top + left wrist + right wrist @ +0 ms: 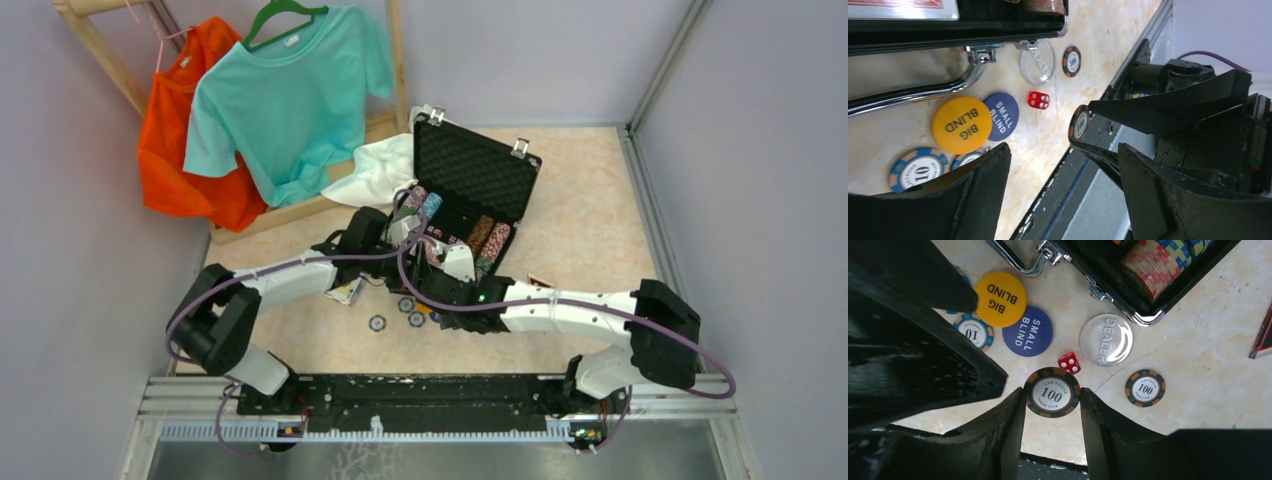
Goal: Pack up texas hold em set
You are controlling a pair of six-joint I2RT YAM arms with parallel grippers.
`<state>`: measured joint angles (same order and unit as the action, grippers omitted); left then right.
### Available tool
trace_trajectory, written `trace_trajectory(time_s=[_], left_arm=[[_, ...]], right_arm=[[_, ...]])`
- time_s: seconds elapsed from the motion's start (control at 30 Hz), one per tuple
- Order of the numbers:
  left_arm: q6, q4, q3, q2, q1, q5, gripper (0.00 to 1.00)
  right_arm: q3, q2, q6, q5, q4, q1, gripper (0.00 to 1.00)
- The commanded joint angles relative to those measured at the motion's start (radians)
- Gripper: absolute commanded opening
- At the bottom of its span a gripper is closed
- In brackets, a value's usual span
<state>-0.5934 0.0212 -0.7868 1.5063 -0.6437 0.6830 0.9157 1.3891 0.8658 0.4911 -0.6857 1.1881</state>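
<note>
The case [478, 170] stands open at the centre of the top view. It is a hard black shell with silver corners, and its raised lid is lined with dimpled foam. Ridged stacks of chips [488, 238] fill its tray. Loose pieces lie in front of it on the marbled beige table [590, 230].

In my right wrist view a smooth yellow BIG BLIND button [1000, 299] sits upper left, touching a matte blue SMALL BLIND button [1027, 331]. A clear, glassy DEALER puck [1106, 339] lies just beside the case's chrome corner. A small red die [1069, 362] with white pips lies just below them. A second 100 chip [1145, 388] lies flat at the right.

My right gripper [1052, 399] is closed partway on a brown-and-orange 100 chip [1052, 392], its black fingers pressing the striped rim from both sides.

My left gripper [1064, 155] stands wide, with nothing between its scuffed black fingers [983, 185]. A blue-edged 10 chip [915, 167] lies just beside one of them, lower left.
</note>
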Motion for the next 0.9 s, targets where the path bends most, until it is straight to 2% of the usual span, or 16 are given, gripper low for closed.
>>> trace_trajectory(time_s=[0.0,0.57,0.87], left_arm=[[-0.075,-0.128,-0.002,0.053,0.002,0.160,0.80],[-0.116,-0.253,0.030,0.123,0.002,0.289,0.60],[-0.132,-0.307,0.033,0.159,-0.001,0.332,0.58]], right_arm=[[0.065,0.004,-0.066,0.028,0.039,-0.007,0.43],[0.087,-0.024,-0.125,0.025,0.061,-0.007,0.44],[0.077,-0.048,-0.129,0.025,0.075,-0.006,0.45]])
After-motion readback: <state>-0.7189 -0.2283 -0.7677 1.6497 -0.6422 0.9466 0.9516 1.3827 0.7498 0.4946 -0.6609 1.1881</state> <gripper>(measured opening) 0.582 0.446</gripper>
